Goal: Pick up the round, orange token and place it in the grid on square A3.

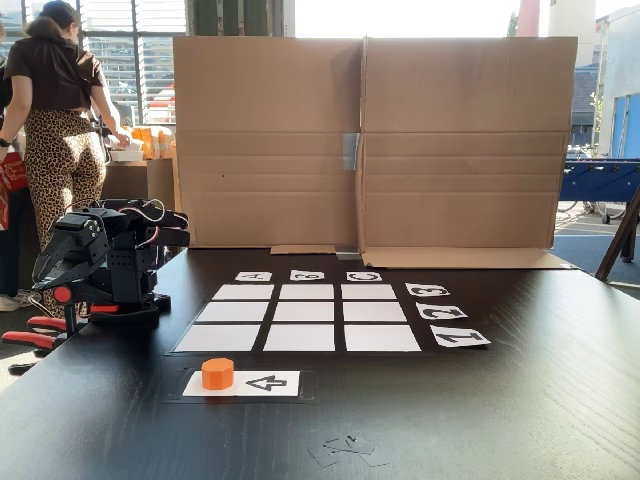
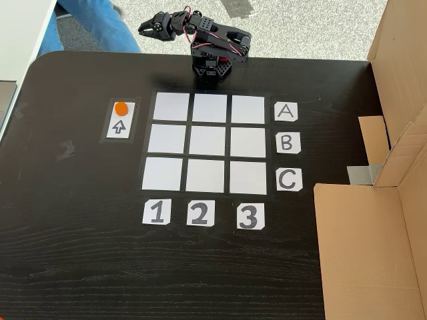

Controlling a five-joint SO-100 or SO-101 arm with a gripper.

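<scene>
The orange token [image 1: 217, 373] [image 2: 120, 107] stands upright on one end of a white card with a black arrow [image 1: 268, 383] [image 2: 119, 127], just outside the grid [image 1: 306, 312] [image 2: 209, 142] on the side of the 1 label. Square A3 [image 1: 243, 292] [image 2: 248, 109] is a bare white corner cell, far left in a fixed view and top right in the other fixed view. The black arm is folded up on its base beside row A. My gripper [image 1: 42, 272] [image 2: 143, 28] hangs past the table edge, far from the token, fingers together with nothing in them.
A tall cardboard wall [image 1: 370, 140] [image 2: 373, 233] stands along the table edge beyond the C label. Red-handled clamps [image 1: 30, 335] grip the table by the arm's base. A person [image 1: 60, 110] stands behind the arm. Small grey scraps [image 1: 345, 448] lie near the front edge.
</scene>
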